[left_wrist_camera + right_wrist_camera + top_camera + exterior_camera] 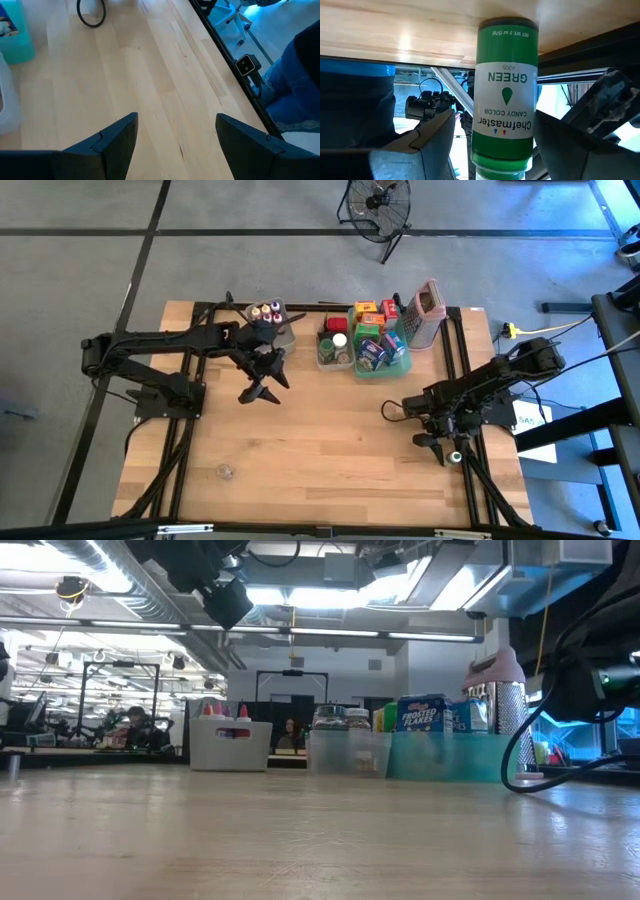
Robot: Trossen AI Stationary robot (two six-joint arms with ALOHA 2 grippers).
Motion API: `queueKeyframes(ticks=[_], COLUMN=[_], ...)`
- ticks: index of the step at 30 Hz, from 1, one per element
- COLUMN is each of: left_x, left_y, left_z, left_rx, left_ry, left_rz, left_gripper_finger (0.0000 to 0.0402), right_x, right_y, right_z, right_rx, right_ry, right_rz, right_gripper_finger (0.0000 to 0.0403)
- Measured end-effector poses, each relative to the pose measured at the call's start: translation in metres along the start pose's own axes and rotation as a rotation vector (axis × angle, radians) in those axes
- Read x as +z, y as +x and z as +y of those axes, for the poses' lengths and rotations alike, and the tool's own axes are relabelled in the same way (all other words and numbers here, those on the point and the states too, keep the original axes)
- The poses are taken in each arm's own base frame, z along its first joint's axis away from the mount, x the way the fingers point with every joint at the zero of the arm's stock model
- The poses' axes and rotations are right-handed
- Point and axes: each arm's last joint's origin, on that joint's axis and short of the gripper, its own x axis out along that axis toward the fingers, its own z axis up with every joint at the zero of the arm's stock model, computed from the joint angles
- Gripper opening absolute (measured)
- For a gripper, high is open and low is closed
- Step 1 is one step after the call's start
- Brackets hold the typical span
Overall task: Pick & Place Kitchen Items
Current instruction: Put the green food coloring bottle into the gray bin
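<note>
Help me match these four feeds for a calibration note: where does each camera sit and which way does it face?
High: overhead, straight down; both arms, teal tray.
Low: table height, level across the tabletop; tray, left gripper.
Left wrist: down at bare wood past the open left gripper.
Right wrist: right gripper astride a green Chefmaster bottle.
Shared: high and low both show the tray.

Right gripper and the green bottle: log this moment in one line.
right gripper: open around green Chefmaster bottle, near table's right edge | left gripper: open, empty, over bare table
</note>
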Motion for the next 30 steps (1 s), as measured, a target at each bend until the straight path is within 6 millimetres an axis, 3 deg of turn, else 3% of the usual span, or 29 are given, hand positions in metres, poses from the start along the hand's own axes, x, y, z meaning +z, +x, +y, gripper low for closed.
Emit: queueKeyframes(ticks=[5,15,21,25,30], left_x=[0.0,0.0,0.0,0.003,0.003], left_y=[0.0,0.0,0.0,0.001,0.001], left_z=[0.0,0.0,0.0,0.001,0.002], left_rx=[0.0,0.0,0.001,0.006,0.008], left_ry=[0.0,-0.067,-0.096,-0.082,-0.062], left_rz=[0.0,0.001,-0.003,-0.021,-0.027], left_gripper_finger=[0.0263,0.0263,0.0263,0.0263,0.0263], right_x=[-0.001,-0.001,-0.002,-0.006,-0.018], right_y=[0.001,0.002,0.002,-0.001,-0.011], right_z=[0.0,0.001,0.007,0.025,0.063], right_rx=[-0.005,-0.007,0.011,0.056,0.153], right_ry=[0.001,-0.022,-0.059,-0.169,-0.361], right_rz=[0.018,0.021,0.021,0.0,-0.166], right_gripper_finger=[0.0238,0.0142,0.014,0.0143,0.0143])
